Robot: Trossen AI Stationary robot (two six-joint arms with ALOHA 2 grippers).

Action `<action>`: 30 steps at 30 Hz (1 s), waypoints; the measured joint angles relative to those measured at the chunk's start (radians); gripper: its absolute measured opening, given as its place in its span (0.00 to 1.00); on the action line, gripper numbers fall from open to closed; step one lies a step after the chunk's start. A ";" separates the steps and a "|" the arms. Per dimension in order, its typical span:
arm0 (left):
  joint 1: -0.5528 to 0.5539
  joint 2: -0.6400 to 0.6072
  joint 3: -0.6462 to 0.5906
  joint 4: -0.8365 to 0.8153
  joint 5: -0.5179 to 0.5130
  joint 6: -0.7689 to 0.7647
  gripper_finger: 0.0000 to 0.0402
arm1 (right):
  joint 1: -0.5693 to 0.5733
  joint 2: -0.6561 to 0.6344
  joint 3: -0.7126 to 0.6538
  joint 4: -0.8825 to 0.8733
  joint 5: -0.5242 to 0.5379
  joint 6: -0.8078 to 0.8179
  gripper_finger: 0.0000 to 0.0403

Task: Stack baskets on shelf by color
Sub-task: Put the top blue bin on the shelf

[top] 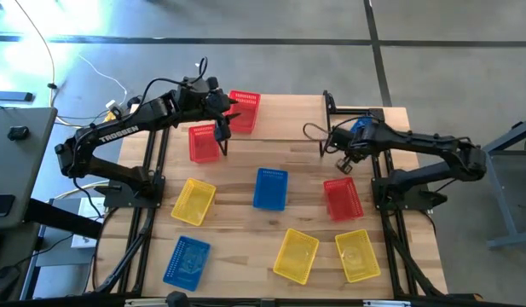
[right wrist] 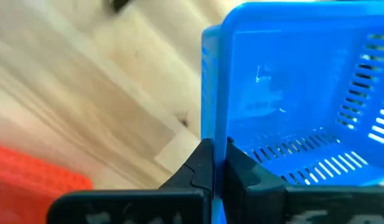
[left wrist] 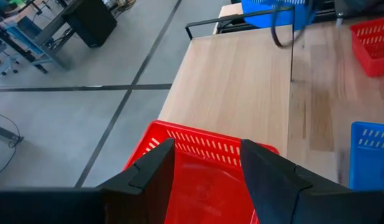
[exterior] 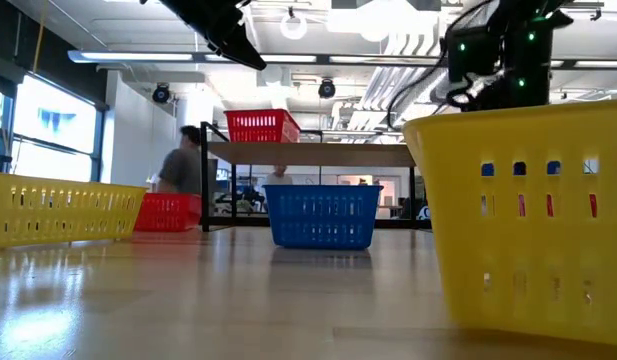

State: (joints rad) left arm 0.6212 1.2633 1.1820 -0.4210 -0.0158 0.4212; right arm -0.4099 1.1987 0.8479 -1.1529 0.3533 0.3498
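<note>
Looking down from above, we saw the left gripper hanging over the left end of the shelf, just beside a red basket that sat on the shelf's top. In the left wrist view its jaws stood apart, empty, above that red basket. The right gripper was at the shelf's right end, and its jaws were closed on the rim of a blue basket, which it held up off the surface.

A second red basket lay on the surface near the left gripper, and a third red one lay below the right gripper. Another blue basket sat mid-surface, and a third blue one lay near the front left corner. Three yellow baskets were spread about: one at the left, one at front centre, one at front right.

In the low view we saw a person in the room behind the surface, partly hidden by the shelf's leg.
</note>
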 joint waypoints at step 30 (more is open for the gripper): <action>0.000 0.000 0.000 -0.284 -0.016 -0.202 0.43 | -0.039 0.184 0.704 -0.078 0.186 -0.494 0.00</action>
State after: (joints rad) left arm 0.6209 1.2636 1.1816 -0.7051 -0.0321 0.2188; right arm -0.4485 1.3832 1.5520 -1.2308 0.5398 -0.1439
